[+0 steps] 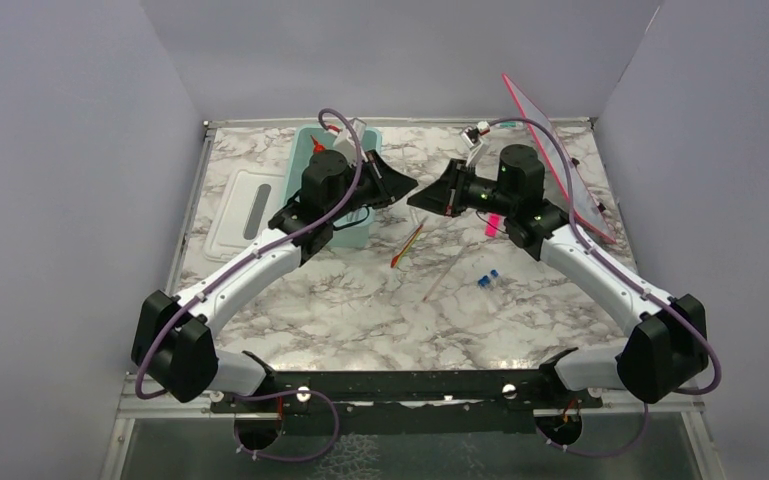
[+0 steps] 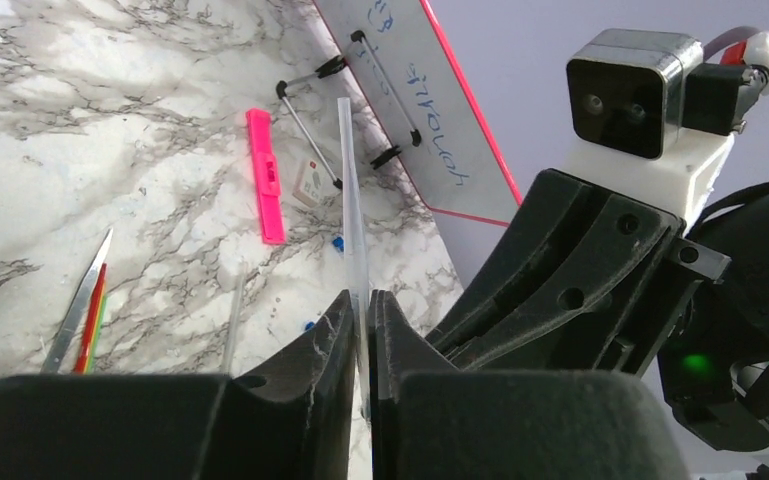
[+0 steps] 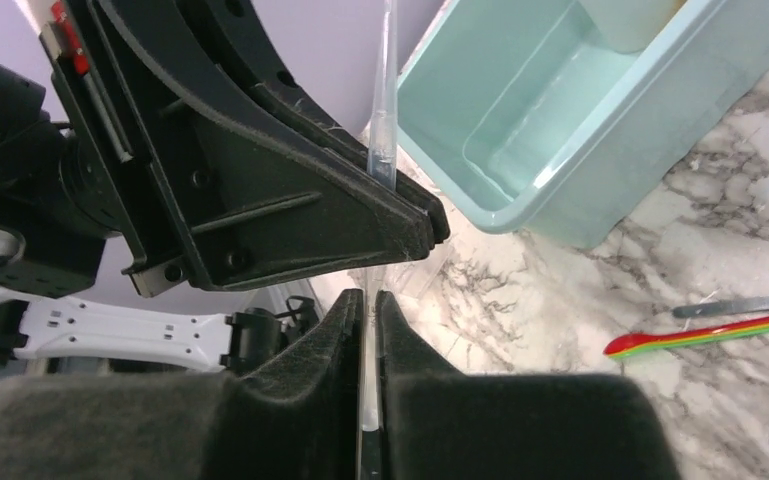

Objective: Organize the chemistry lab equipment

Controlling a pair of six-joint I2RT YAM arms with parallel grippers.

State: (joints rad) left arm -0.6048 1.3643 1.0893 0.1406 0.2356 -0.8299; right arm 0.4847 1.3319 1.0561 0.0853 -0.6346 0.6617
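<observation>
My two grippers meet tip to tip above the middle of the table, the left gripper (image 1: 406,189) (image 2: 360,300) facing the right gripper (image 1: 421,197) (image 3: 370,298). A thin clear rod (image 2: 347,180) (image 3: 385,100) runs between the left jaws, which are shut on it. The same rod passes down between the right jaws, also shut on it. Another clear rod (image 1: 445,268) lies on the marble. Two blue-capped vials (image 1: 488,279) sit right of it. A red-tipped striped tool (image 1: 407,245) (image 3: 710,335) lies beside a metal blade (image 3: 750,303). The red nozzle of the squeeze bottle (image 1: 319,146) shows in the tub.
The teal tub (image 1: 360,228) (image 3: 520,130) stands at the back left under the left arm, its white lid (image 1: 245,205) flat beside it. A pink strip (image 2: 265,190) lies near a clear pink-edged board (image 1: 560,160) leaning at the right wall. A wire stand is by the board.
</observation>
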